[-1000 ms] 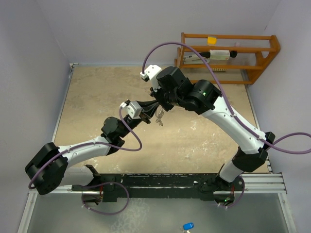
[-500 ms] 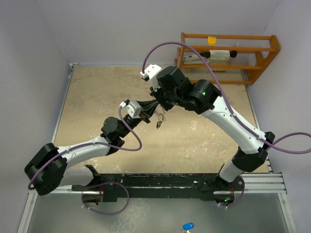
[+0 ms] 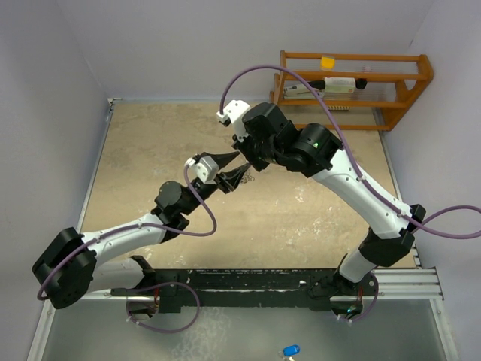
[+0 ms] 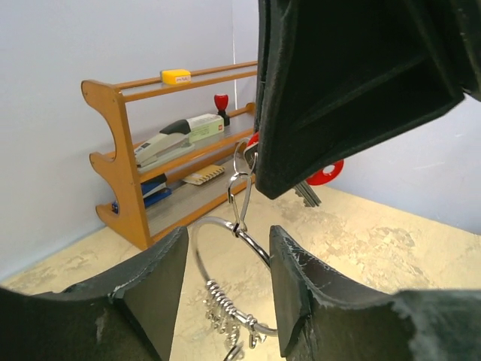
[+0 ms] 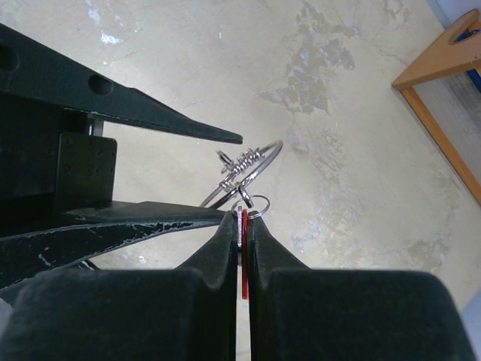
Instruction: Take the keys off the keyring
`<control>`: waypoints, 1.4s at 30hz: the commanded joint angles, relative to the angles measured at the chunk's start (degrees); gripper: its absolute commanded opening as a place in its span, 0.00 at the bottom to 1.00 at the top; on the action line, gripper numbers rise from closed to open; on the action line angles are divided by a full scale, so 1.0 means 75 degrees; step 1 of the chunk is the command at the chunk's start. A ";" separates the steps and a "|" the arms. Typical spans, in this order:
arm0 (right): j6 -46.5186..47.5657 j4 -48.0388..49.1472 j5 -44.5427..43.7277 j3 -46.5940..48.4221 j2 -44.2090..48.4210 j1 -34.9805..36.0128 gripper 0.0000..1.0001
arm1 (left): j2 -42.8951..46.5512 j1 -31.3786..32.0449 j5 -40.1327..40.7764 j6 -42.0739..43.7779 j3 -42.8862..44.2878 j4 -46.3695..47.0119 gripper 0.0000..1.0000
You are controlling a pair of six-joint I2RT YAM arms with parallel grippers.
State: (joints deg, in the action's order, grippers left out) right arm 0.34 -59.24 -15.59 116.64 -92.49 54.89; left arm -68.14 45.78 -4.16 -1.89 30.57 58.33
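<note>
My right gripper (image 5: 240,218) is shut on a red-tagged key (image 5: 243,256), with a thin silver piece pressed beside it. A small split ring and clip (image 4: 240,197) link that key to the keyring (image 4: 252,244), a silver wire loop with a coiled section, hanging in the air. My left gripper (image 4: 228,235) is open, and the keyring sits between its fingers (image 4: 301,293), close against the right one. In the top view both grippers meet over the table's middle, the left gripper (image 3: 229,171) below the right gripper (image 3: 244,159). The red tag (image 4: 327,174) peeks out under the right gripper.
A wooden rack (image 3: 353,79) stands at the back right against the wall, holding a stapler (image 4: 176,137), a yellow block and a red stamp. A small blue object (image 3: 291,350) lies beyond the near edge. Purple cables loop above both arms.
My left gripper has gone from shut to open, and its fingers now stand either side of the keyring. The ring's dangling part hangs less low. The right gripper has kept its grip.
</note>
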 commanded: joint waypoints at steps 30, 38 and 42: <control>0.0577 -0.0989 0.1001 0.0596 0.0932 0.0016 0.00 | 0.1511 -0.0034 -0.2774 0.0629 0.1492 -0.3448 0.55; 0.0518 -0.0839 0.1048 0.0492 0.0855 0.0022 0.00 | 0.1315 -0.0034 -0.3026 0.0020 0.1177 -0.2058 0.61; 0.0538 -0.0809 0.1106 0.0456 0.0791 0.0014 0.00 | 0.1140 -0.0034 -0.2964 -0.0028 0.1086 -0.1770 0.63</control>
State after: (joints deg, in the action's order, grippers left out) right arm 4.54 -67.35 -8.14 119.85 -86.15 54.92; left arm -58.59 45.78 -25.36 -0.01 39.42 38.57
